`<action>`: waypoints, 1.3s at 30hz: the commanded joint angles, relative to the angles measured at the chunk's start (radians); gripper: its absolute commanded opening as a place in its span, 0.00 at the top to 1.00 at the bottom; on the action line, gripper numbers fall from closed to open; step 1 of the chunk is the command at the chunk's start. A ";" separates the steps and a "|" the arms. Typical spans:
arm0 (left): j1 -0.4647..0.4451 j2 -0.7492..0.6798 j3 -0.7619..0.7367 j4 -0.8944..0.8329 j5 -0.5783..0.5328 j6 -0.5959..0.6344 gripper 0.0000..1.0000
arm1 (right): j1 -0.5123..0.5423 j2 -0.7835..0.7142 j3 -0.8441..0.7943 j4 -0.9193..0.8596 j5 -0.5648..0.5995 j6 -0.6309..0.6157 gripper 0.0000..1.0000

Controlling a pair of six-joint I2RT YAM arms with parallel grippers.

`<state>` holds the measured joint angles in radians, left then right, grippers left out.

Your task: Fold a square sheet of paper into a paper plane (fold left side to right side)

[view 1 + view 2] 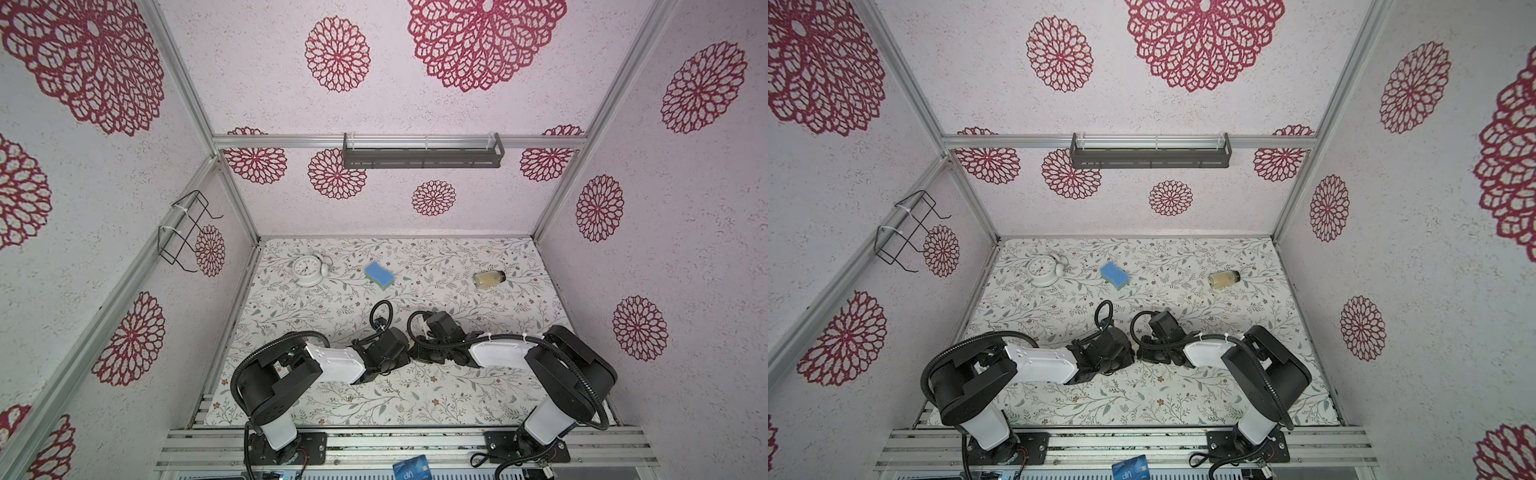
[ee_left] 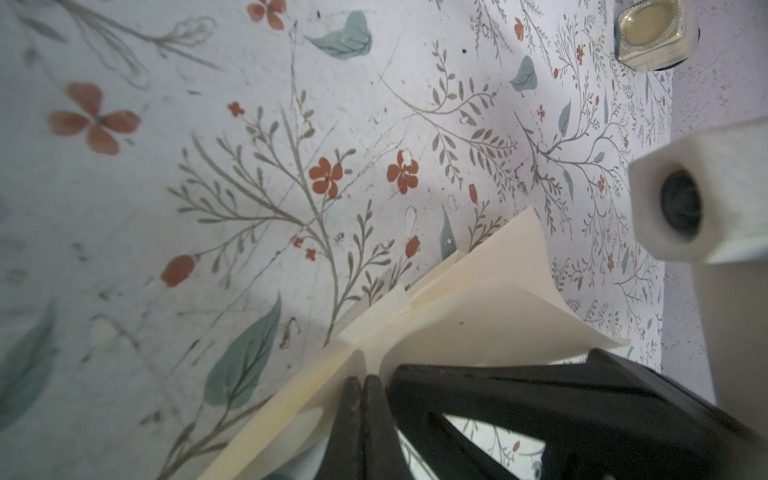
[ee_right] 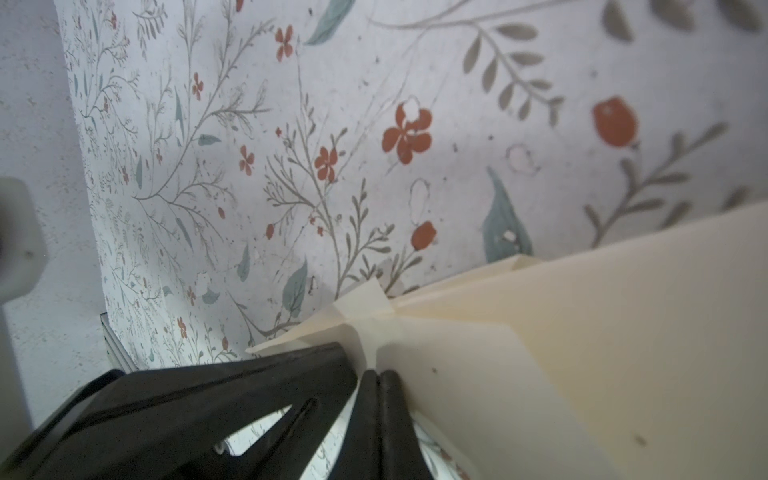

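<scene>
The square sheet of paper (image 2: 478,307) (image 3: 582,332) is cream and lies folded on the floral table, with creases and layered flaps like a part-made paper plane. Two flaps stand up from a central crease. My left gripper (image 2: 362,379) is shut, its tips set into that crease between the flaps. My right gripper (image 3: 378,373) is also shut, with its tips in the same crease from the opposite side. The folded paper is pinched between both pairs of jaws. In both top views the grippers (image 1: 397,368) (image 1: 419,357) meet tip to tip at the table's middle, and the wrists hide the paper.
At the back stand a white alarm clock (image 1: 308,269), a blue sponge (image 1: 379,275) and a small jar (image 1: 489,278) lying on its side. A grey shelf (image 1: 422,156) hangs on the back wall and a wire rack (image 1: 185,232) on the left wall. A blue card (image 1: 410,467) lies at the front rail.
</scene>
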<state>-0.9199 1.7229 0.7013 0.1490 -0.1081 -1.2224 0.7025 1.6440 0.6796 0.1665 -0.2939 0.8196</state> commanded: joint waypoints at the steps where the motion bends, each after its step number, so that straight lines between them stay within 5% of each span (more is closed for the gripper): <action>1: 0.004 0.076 -0.060 -0.154 0.019 -0.020 1.00 | -0.005 0.003 -0.029 -0.016 0.031 -0.010 1.00; 25: 0.006 0.046 -0.080 -0.154 0.009 -0.035 1.00 | -0.245 -0.110 -0.240 -0.055 0.039 -0.038 1.00; 39: 0.005 -0.078 0.084 -0.225 -0.001 0.133 1.00 | -0.192 -0.028 -0.185 0.030 -0.092 -0.073 1.00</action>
<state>-0.9199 1.6756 0.7475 -0.0063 -0.1085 -1.1370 0.4755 1.5658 0.5022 0.3172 -0.4129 0.7757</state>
